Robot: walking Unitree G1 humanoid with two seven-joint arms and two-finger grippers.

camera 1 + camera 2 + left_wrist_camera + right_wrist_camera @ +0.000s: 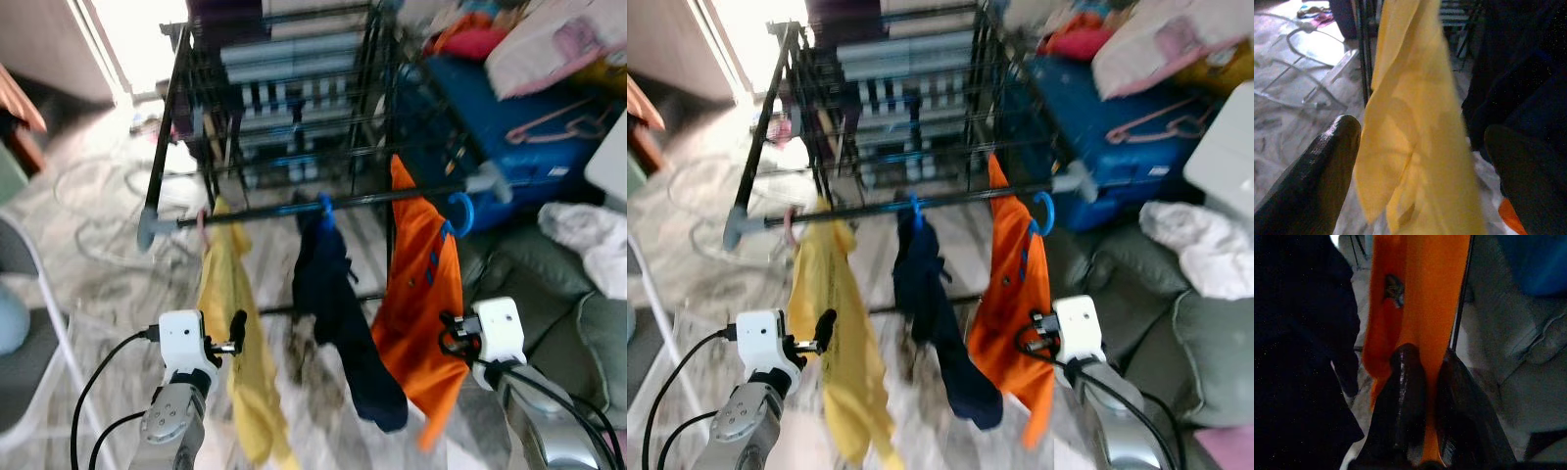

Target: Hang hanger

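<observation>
- Right gripper (1422, 396): fingers pinched closed on the orange garment (421, 294).
- Left gripper (1420, 161): fingers spread open, yellow garment (235, 323) between them.
- Blue hanger (460, 213): not on the drying rack (294, 208) rail, carrying the orange garment.
- Navy garment (338, 313): hangs mid-rail.

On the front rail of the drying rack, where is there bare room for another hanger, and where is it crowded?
The front rail is bare between the yellow garment and the navy garment, and from the rail's left end cap to the yellow one. It is crowded at the right end, where the orange garment, pinched by the right gripper, is in front of the rail, its blue hook not on it.
</observation>
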